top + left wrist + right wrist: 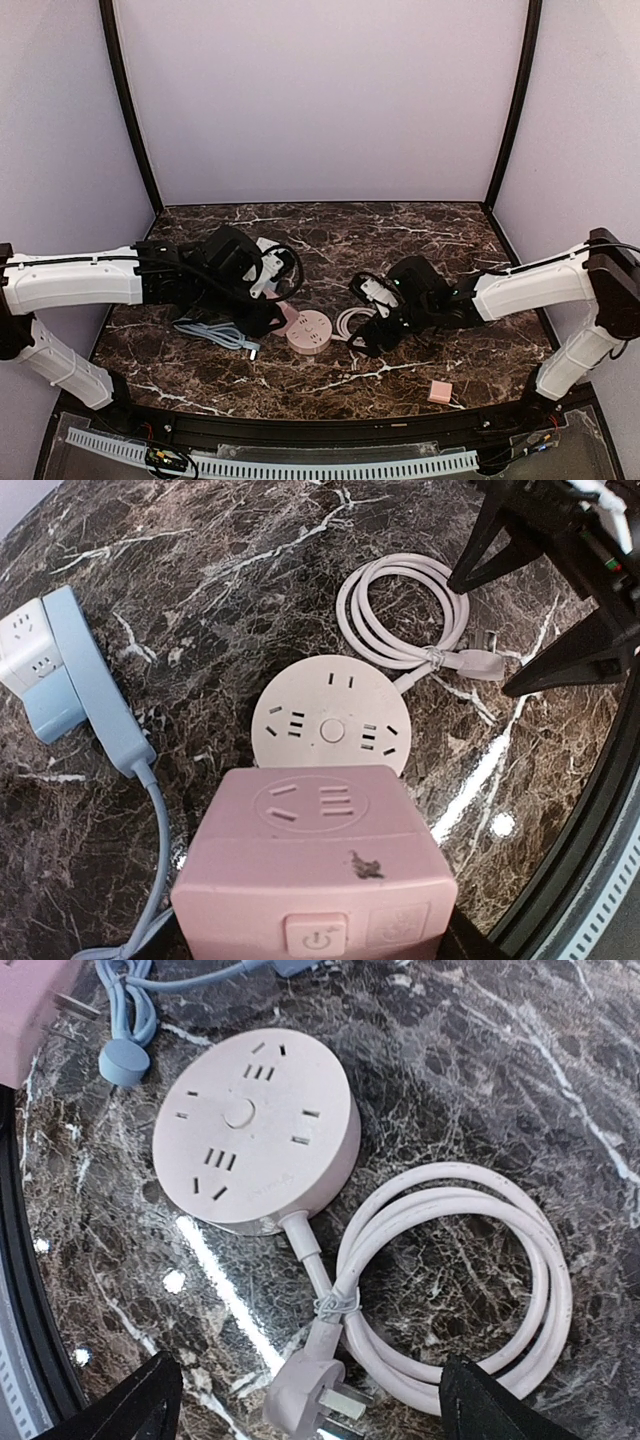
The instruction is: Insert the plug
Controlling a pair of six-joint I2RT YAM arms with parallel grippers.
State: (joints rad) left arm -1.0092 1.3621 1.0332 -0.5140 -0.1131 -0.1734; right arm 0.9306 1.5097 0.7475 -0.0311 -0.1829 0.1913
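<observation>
A pink cube plug (pixel 315 850) with a socket face and a power button fills the bottom of the left wrist view. My left gripper (pixel 268 305) is shut on it and holds it just above the table. Its metal prongs (pixel 70 1005) show at the top left of the right wrist view. Just ahead of it on the marble lies a round pink socket hub (pixel 330 725) with slots facing up. My right gripper (pixel 310 1415) hangs open over the hub's coiled white cord (pixel 450 1270) and the cord's own plug (pixel 315 1395), touching neither.
A blue power strip (pixel 95 680) with a blue cable (pixel 215 333) lies left of the hub. A small pink block (pixel 440 391) sits near the front right table edge. The right gripper's black fingers (pixel 500 540) stand beside the coiled cord (pixel 400 610).
</observation>
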